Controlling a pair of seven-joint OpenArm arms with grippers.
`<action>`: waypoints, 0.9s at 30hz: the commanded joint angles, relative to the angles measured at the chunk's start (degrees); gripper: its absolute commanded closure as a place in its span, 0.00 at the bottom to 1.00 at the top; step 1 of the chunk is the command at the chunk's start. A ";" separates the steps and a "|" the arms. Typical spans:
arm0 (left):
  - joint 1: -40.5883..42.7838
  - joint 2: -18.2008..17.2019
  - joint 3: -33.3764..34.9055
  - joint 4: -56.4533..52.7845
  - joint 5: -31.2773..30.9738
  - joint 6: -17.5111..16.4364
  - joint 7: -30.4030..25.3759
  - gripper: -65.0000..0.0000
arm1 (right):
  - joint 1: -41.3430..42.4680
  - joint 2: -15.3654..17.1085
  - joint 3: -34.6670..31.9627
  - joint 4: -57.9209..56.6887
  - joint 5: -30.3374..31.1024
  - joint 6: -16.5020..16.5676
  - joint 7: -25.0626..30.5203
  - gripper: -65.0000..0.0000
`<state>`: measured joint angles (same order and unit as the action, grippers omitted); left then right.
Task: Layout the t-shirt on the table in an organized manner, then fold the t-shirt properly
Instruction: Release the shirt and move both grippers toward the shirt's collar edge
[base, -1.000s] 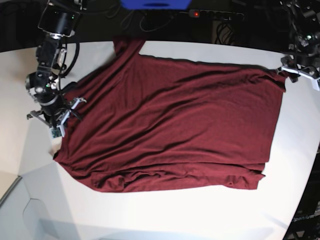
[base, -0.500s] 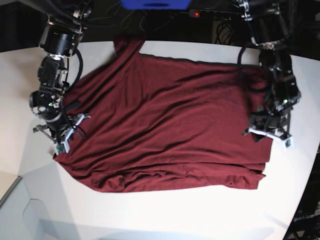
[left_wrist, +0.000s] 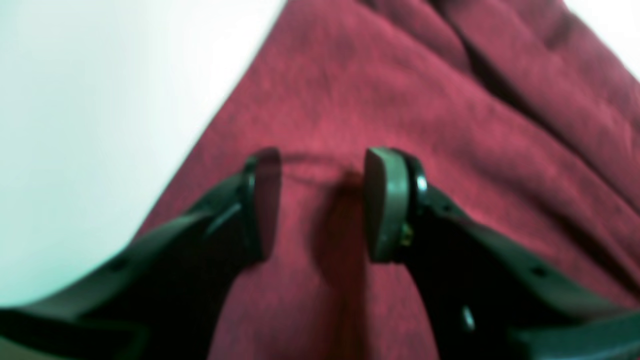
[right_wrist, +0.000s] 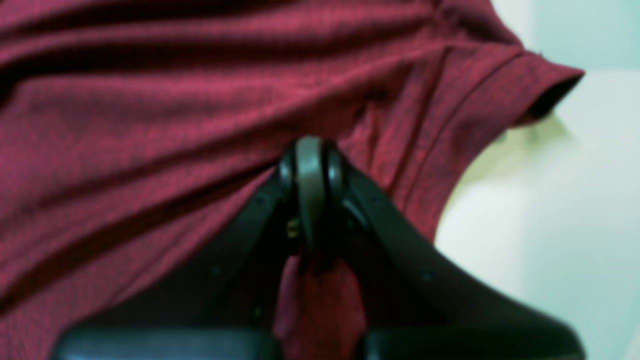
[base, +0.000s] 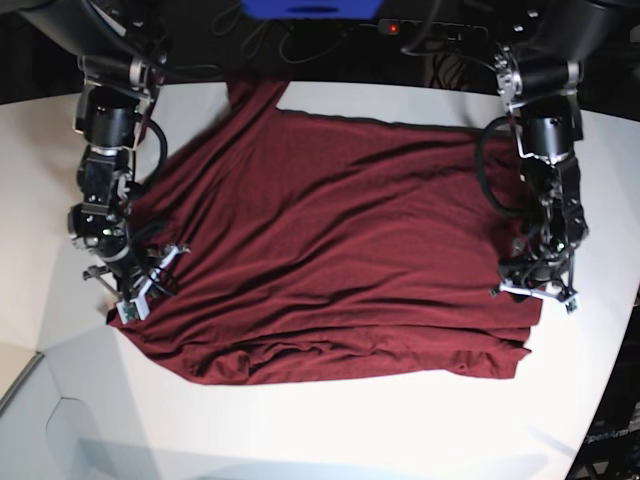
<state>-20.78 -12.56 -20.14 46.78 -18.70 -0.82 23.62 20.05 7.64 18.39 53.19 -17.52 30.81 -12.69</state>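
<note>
Blurred t-shirt (base: 340, 250) folds apparently crowd both grippers.

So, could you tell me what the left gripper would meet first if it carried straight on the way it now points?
Most likely the t-shirt: the open left gripper points down at the maroon fabric near its edge, with the table beneath. How close it already is stays unclear.

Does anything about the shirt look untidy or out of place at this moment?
Yes. The t-shirt lies askew on the table: its near edge is bunched in doubled folds, and one sleeve runs off the far edge.
</note>
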 joint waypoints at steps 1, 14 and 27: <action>-0.63 -0.32 0.05 -2.08 0.19 0.78 2.45 0.58 | 1.26 1.46 -0.06 -0.93 -0.64 -0.17 -0.28 0.97; -10.57 1.00 -0.03 -18.43 12.68 0.69 -11.53 0.58 | 8.21 5.33 0.02 -13.85 -0.64 -0.35 6.93 0.97; -7.58 2.05 -0.56 0.47 12.41 0.60 -2.91 0.58 | -2.52 2.78 0.55 12.00 -0.37 -0.26 6.67 0.97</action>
<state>-26.57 -10.09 -20.60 46.41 -6.17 -0.19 22.15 16.05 9.63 18.81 64.36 -18.61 30.81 -7.62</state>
